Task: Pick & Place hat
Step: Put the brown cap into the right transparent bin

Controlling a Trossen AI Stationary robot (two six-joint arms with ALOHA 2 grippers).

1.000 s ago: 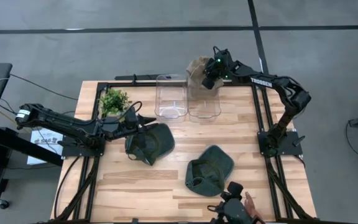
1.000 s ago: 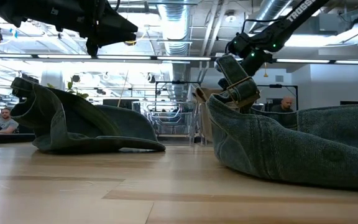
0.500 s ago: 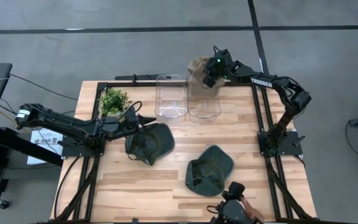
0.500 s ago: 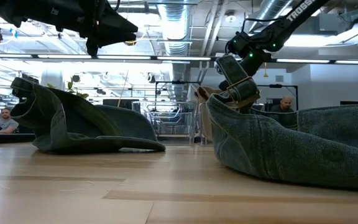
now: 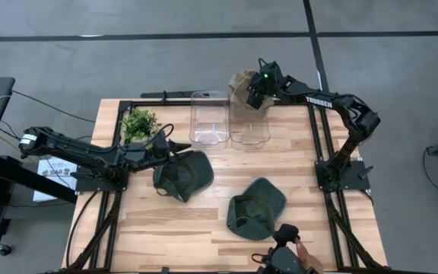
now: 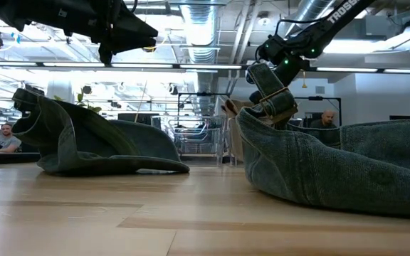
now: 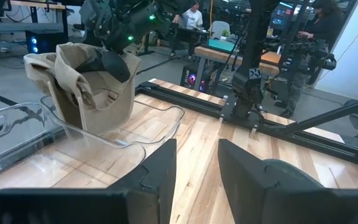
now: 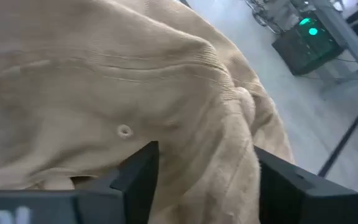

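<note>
The tan cloth hat point(image 5: 243, 84) hangs at the far edge of the table, over the back rim of the right-hand clear plastic bin point(image 5: 249, 122), with its lower part inside the bin wall as the left wrist view shows point(image 7: 89, 84). The right gripper point(image 5: 254, 93) is releasing it from above: in the right wrist view the two dark fingers point(image 8: 138, 177) straddle a fold of the tan fabric point(image 8: 135, 93), opened wide around it. In the low view the same gripper point(image 6: 270, 96) shows tilted above the hats in front.

A second clear plastic bin point(image 5: 209, 118) stands just to the left of the first, touching or nearly touching it. Nearer the front, two dark green denim hats lie on the pale wooden table point(image 5: 196, 221): one left of centre point(image 5: 182, 174) and one right of centre point(image 5: 255, 208), well apart.

The left gripper point(image 5: 175, 148) hovers just beside the left green hat's far edge, fingers point(image 7: 157, 171) parted by a narrow gap and holding nothing. A small green potted plant point(image 5: 139, 122) stands near the table's far left corner.
</note>
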